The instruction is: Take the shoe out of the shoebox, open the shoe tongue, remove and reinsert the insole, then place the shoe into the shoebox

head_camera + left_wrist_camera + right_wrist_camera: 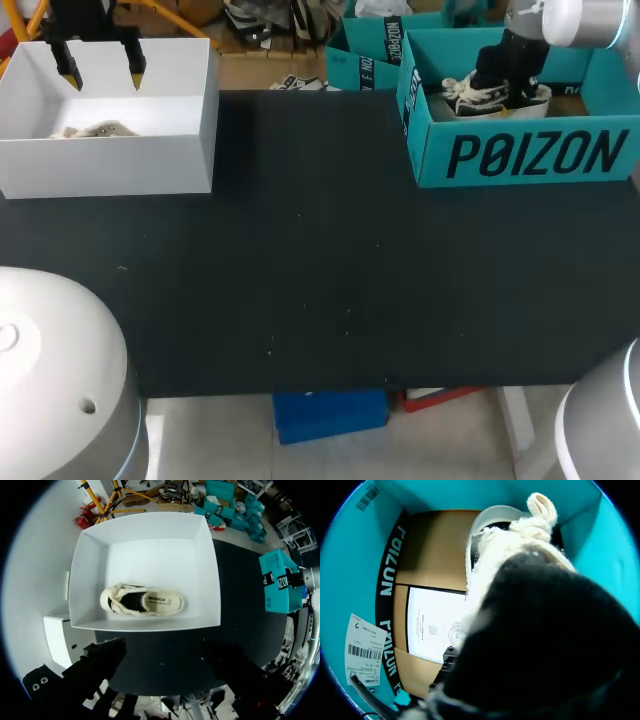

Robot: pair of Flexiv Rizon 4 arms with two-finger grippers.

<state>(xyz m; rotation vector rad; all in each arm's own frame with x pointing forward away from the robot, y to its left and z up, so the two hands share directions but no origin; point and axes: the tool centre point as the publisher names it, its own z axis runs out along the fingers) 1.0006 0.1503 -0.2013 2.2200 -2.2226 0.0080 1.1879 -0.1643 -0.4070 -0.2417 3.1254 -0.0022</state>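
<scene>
- Teal shoebox (520, 155) sits open at the worktop's (320, 280) far right corner. The shoe (490, 95), black with cream laces, lies inside it.
- My right arm (565, 20) is down in that box, with the right end effector (503, 78) right at the shoe. Its fingers are hidden, so I cannot tell whether they are spread or closed on anything.
- From the right wrist, the shoe (530, 555) fills most of what lies ahead, with its laces bunched at the far end. A printed sheet (435, 625) lies flat on the cardboard floor beside it, and the shoebox (350, 570) walls stand all round.
- At the far left corner, well apart from the shoebox, stands a white box (110, 165). A second shoe (95, 130), cream-soled, lies inside near its front wall.
- My left end effector (101, 70) hangs above the white box, fingers spread wide and holding nothing.
- From the left wrist, the second shoe (142, 601) lies ahead of the left end effector (164, 650), sole down in the white box (85, 580). The shoebox (277, 587) shows off across the worktop.
</scene>
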